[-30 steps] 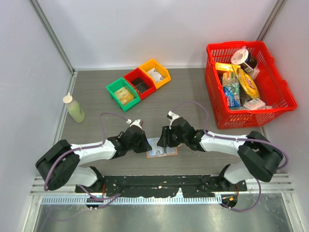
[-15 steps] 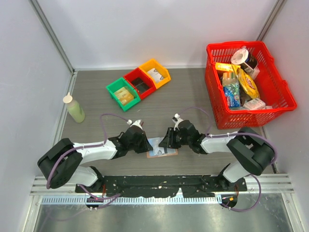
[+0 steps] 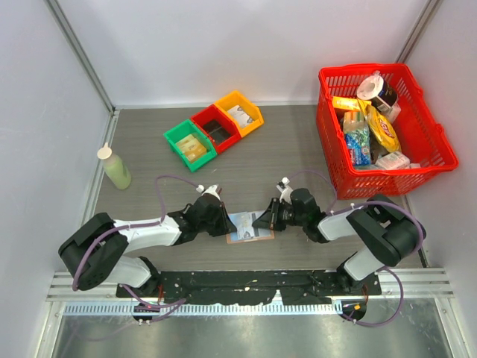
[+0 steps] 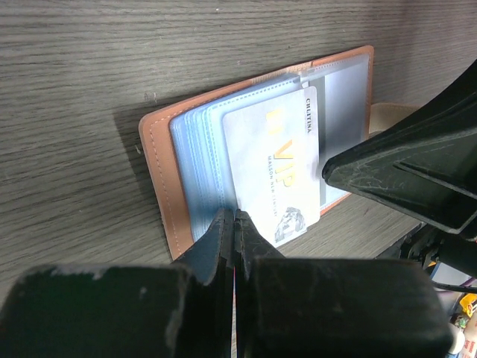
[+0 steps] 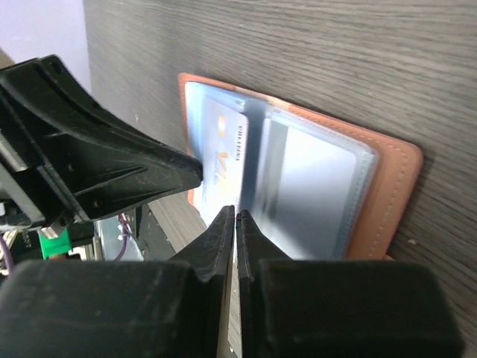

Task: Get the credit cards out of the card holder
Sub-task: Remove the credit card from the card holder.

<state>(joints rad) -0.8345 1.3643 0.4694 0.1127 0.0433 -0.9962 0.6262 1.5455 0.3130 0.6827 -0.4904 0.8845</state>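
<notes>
The card holder (image 3: 251,232) lies open on the table between the two arms, tan border (image 4: 159,186) round pale blue sleeves. A whitish credit card (image 4: 272,164) marked VIP lies on the sleeves, its near end sticking past the holder's edge. My left gripper (image 3: 225,226) is shut, its tips (image 4: 235,216) resting on the sleeves beside the card's corner. My right gripper (image 3: 261,221) is shut, its tips (image 5: 235,215) touching the card's long edge (image 5: 223,160); I cannot see a pinch. Other cards are hidden in the sleeves.
A red basket (image 3: 436,138) full of groceries stands at the right back. Green (image 3: 173,138), red (image 3: 203,117) and yellow (image 3: 231,97) bins stand in a row at the back middle. A pale green bottle (image 3: 115,166) stands at the left. White walls close the sides.
My right arm has drawn back to the right and lower, its gripper now reaching the holder's right side at a flatter angle. The left gripper and the holder have hardly moved.
</notes>
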